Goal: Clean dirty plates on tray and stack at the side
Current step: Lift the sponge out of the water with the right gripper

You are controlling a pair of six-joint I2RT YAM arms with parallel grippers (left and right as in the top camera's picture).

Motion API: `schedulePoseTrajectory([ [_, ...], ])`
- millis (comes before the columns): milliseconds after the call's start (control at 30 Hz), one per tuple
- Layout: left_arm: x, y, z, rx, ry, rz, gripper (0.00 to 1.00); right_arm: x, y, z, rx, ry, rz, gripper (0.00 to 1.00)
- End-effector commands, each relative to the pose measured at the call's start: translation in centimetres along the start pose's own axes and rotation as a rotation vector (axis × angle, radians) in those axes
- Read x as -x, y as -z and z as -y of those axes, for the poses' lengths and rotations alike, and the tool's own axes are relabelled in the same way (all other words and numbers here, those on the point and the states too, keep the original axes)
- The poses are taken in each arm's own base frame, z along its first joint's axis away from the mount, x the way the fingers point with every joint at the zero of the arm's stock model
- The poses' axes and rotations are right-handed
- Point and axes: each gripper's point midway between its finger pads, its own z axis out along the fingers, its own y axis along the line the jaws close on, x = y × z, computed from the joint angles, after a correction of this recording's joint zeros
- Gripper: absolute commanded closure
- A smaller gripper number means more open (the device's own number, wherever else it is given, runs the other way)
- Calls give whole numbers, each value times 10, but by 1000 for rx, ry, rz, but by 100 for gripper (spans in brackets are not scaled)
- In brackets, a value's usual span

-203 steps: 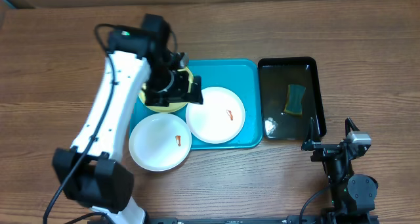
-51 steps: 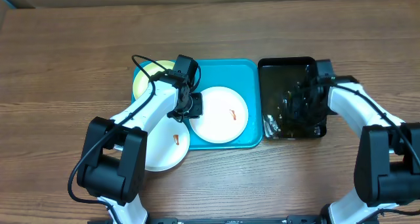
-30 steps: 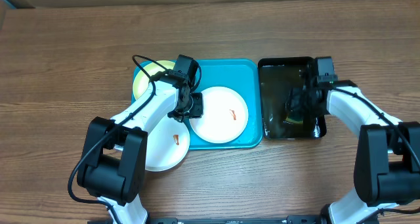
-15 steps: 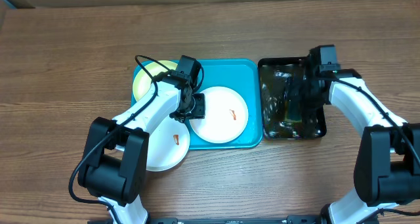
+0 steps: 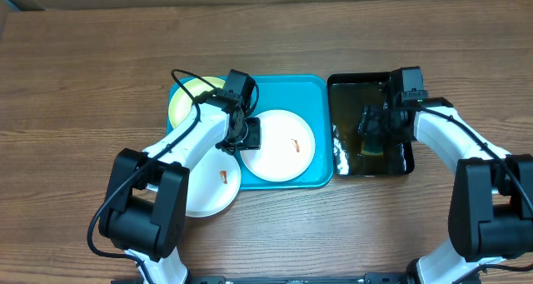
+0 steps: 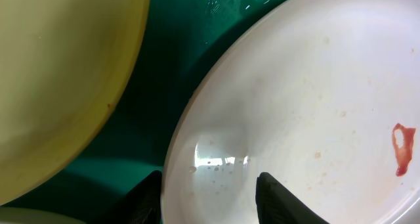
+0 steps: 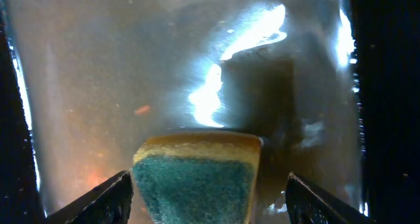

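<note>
Turquoise tray with yellow-green plate far left, smeared white plate mid-tray, left gripper spread astride its rim. Further right, in the black water tray, right gripper spread around the sponge. Could squirt away wet if pinched off-centre.

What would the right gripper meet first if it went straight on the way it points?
Most likely the yellow-and-green rectangular sponge. It lies in the water of the narrow black plastic tray, directly ahead between the open fingers of the right gripper. Depth is hard to judge.
</note>
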Motion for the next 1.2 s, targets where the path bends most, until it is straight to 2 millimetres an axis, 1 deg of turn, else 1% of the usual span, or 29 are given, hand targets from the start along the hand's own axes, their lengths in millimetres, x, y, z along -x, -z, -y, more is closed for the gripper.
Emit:
schedulePoseTrajectory([
  [0,-4,-4,3,-2,-2,-11,53,1,0,-3,9,5,9,22],
  [133,-3,-4,3,-4,-2,-6,53,2,-1,-3,12,8,20,21],
  [300,-2,-4,4,-6,-2,-3,54,0,-5,-2,15,8,29,24],
  [333,-2,-4,4,-5,-2,-4,53,0,-5,-2,15,8,30,28],
  [367,-2,-4,4,-6,-2,-3,53,0,-5,-2,15,8,30,38],
  [400,-2,-4,4,-5,-2,-3,53,0,-5,-3,17,8,30,70],
  [433,-2,-4,4,-5,-2,-3,53,1,-5,-4,26,9,32,96],
  [467,-2,-4,4,-5,-2,-3,52,1,-5,-7,42,11,34,96],
  [533,-2,-4,4,-5,-2,-4,52,6,-2,-13,73,12,41,96],
  [567,-2,-4,3,-4,-2,-4,52,9,0,-15,81,11,41,92],
  [600,-2,-4,3,-2,-3,-4,53,11,4,-17,86,10,36,70],
  [633,-2,-4,2,5,-2,-4,54,12,7,-18,84,9,27,51],
  [667,-3,-4,0,18,-3,-4,58,13,10,-18,81,7,17,41],
  [700,-3,-4,-3,32,-2,-4,62,13,14,-19,78,5,3,34],
  [767,-4,-4,-7,55,-2,-3,65,10,18,-19,70,2,-24,28],
  [867,-4,-4,-7,57,-1,-3,65,1,18,-16,59,-2,-62,24],
  [900,-4,-4,-7,57,-2,-3,66,-4,18,-15,54,-5,-78,24],
  [1000,-5,-4,-7,57,-2,-6,70,-18,13,-11,47,-9,-115,24],
  [1100,-8,-6,-8,61,1,-12,66,-28,6,-8,43,-10,-130,24],
  [1167,-9,-7,-9,62,1,-13,65,-31,2,-7,44,-10,-126,29],
])
